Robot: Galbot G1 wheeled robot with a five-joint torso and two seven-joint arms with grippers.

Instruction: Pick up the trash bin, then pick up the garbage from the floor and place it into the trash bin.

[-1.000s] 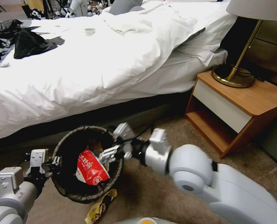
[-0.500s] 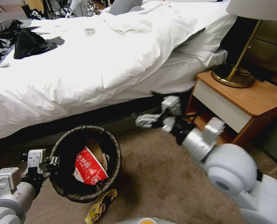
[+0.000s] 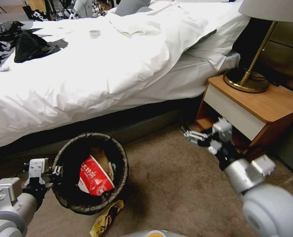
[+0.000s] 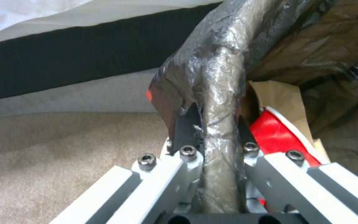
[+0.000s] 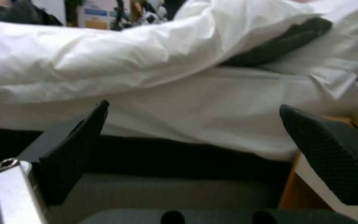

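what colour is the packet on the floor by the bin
Yellow with dark print; the packet lies on the carpet just in front of the bin, best seen in the head view.

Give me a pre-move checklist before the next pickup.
1. Left gripper clamped on the trash bin rim: ok.
2. Right gripper open and empty, near the nightstand: ok.
3. Red wrapper inside the bin: ok.
4. Yellow snack packet off the carpet: not ok, it lies beside the bin.
5. Bin clear of the carpet: cannot tell.
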